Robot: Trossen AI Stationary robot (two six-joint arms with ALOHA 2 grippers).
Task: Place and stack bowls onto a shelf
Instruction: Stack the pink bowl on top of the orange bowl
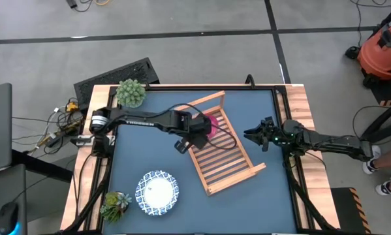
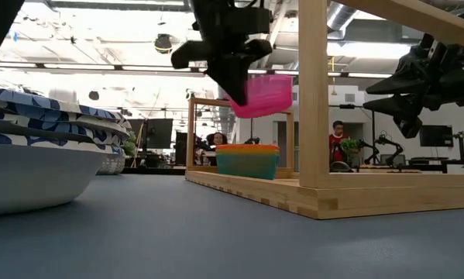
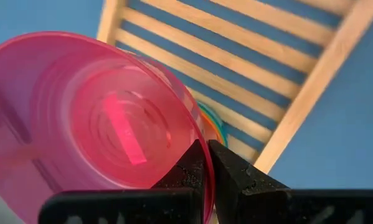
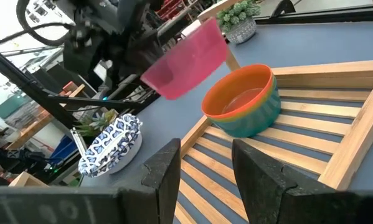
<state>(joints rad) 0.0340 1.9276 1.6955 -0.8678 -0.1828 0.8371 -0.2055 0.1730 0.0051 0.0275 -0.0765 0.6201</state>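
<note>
My left gripper (image 1: 205, 130) is shut on a pink bowl (image 2: 261, 94), held in the air over the far end of the wooden slatted shelf (image 1: 222, 153). Below it a stack of bowls (image 4: 243, 99), red inside green, with blue under them, stands on the shelf's slats. The pink bowl also shows in the left wrist view (image 3: 89, 118) and the right wrist view (image 4: 186, 57). Several blue-patterned plates (image 1: 157, 191) lie stacked on a plain white bowl on the table near its front left. My right gripper (image 1: 254, 135) is open and empty, right of the shelf. My left gripper pinches the pink bowl's rim (image 3: 195, 140), one finger inside the bowl and one outside. The fingers come from above, slanting down. The bowl hangs tilted, lifted clear of the stack and the shelf.
A potted plant (image 1: 130, 93) stands at the table's far left corner and another (image 1: 115, 203) at the near left, beside the dishes. The shelf's raised end rails (image 2: 313, 93) stand tall. People and equipment show in the room beyond the table.
</note>
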